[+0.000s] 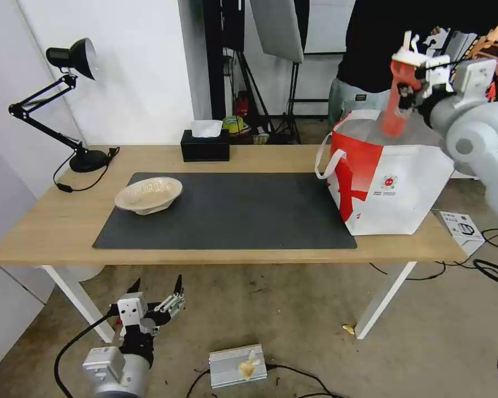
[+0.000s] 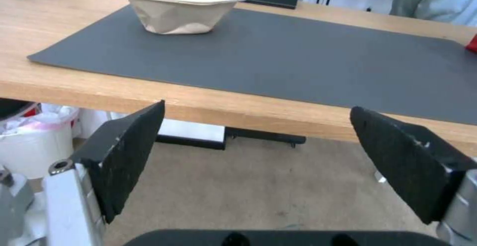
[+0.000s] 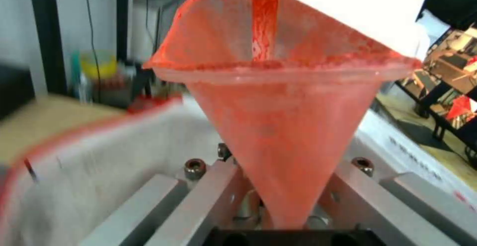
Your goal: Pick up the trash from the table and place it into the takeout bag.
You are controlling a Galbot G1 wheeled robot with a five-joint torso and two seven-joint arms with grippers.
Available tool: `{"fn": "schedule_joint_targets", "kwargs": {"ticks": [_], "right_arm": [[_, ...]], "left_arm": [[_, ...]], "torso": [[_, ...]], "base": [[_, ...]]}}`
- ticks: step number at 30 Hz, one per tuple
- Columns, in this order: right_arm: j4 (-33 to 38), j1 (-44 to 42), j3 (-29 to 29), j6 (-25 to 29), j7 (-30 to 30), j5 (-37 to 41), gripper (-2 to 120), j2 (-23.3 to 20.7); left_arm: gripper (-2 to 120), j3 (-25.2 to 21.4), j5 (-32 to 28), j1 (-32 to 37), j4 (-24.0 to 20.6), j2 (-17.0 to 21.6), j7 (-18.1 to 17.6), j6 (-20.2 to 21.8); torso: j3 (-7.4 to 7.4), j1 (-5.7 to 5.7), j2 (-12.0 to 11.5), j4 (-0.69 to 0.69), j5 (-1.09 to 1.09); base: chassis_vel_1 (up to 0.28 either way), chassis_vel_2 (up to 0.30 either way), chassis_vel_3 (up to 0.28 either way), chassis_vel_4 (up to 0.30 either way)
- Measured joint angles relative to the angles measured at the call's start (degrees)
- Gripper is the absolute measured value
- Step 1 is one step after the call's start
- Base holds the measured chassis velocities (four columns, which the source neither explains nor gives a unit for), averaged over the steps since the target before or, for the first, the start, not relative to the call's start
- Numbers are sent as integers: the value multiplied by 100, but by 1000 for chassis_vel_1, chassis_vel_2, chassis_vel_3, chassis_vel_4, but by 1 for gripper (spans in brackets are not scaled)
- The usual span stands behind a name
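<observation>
My right gripper (image 1: 410,91) is shut on the red drink cup (image 1: 395,116) and holds it tilted over the open mouth of the takeout bag (image 1: 393,190), which stands at the table's right end. In the right wrist view the cup (image 3: 283,126) sits squeezed between the metal fingers (image 3: 199,197), with the bag's pale lining (image 3: 99,164) behind it. A beige pulp bowl (image 1: 149,193) rests on the left part of the dark grey mat (image 1: 232,213). My left gripper (image 1: 156,284) hangs open and empty in front of the table's front edge (image 1: 50,232), its pads (image 2: 129,153) facing the bowl (image 2: 179,7).
A black desk lamp (image 1: 74,110) and a black tissue box (image 1: 205,146) stand along the table's back. A person stands behind the bag. A silver box (image 1: 238,365), a white carton (image 1: 462,226) and cables lie on the floor; a white bin (image 2: 35,145) sits under the table.
</observation>
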Motion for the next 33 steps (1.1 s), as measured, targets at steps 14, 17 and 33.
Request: {"fn": "schedule_joint_targets", "kwargs": {"ticks": [14, 17, 33], "right_arm": [[-510, -45, -76, 96, -1107, -1277, 2, -190], [-575, -52, -98, 217, -1386, -1693, 2, -194], [-947, 22, -237, 643, -2629, -2798, 2, -140]], "left_arm": [[100, 39, 1, 50, -46, -6, 0, -8], [100, 42, 10, 90, -66, -13, 0, -22], [100, 46, 21, 129, -107, -10, 0, -60]], "torso": [[0, 0, 0, 1, 0], [0, 0, 0, 1, -1], [1, 0, 0, 1, -1]], "base": [[0, 0, 0, 0], [0, 0, 0, 0], [0, 0, 0, 0]]}}
